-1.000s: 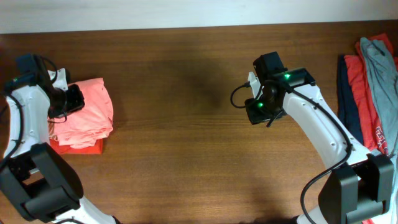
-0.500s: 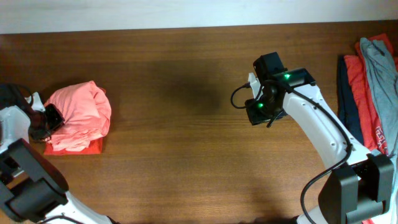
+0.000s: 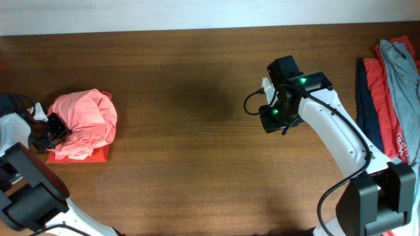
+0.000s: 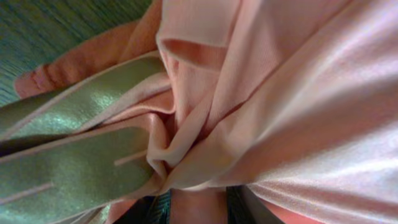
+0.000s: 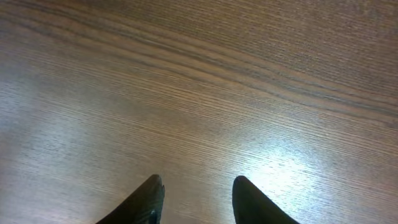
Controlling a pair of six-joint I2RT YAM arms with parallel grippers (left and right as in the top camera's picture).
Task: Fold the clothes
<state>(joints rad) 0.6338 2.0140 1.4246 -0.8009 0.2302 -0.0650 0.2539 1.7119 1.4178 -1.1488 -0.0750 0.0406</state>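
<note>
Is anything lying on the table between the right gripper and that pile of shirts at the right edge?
Nothing visible. The table between the right gripper and the shirt pile is bare wood, and the right wrist view shows only wood under the open gripper. The pink shirt lies far off at the left.

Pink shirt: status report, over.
Left gripper opening on pink shirt, bunched at left edge of table. Right gripper open, empty, over wood. Other shirts piled far right, nothing in the way.
</note>
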